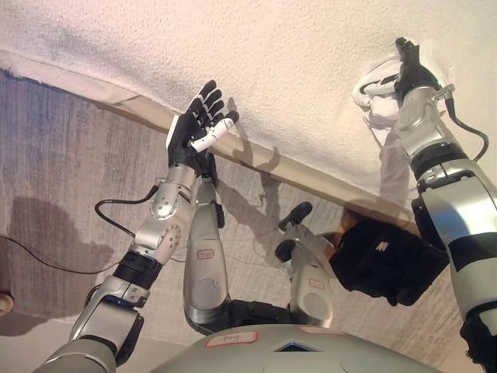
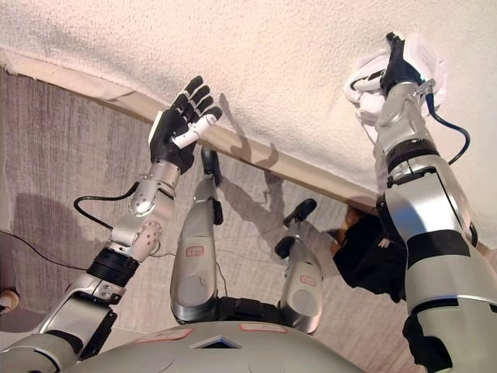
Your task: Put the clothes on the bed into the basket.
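A white garment (image 1: 371,99) lies bunched on the white textured bed (image 1: 311,62) at the upper right. My right hand (image 1: 410,68) reaches onto the bed, its dark fingers spread on the garment, and folds of cloth are gathered around the hand (image 2: 396,66). My left hand (image 1: 198,124) is raised at the bed's near edge, left of centre, with its fingers spread straight and nothing in it. No basket shows in either view.
A beige rim (image 1: 311,175) runs along the bed's near edge, slanting down to the right. Below it is grey carpet (image 1: 70,171). A black bundle of fabric with a white mark (image 1: 384,260) lies on the carpet under my right arm.
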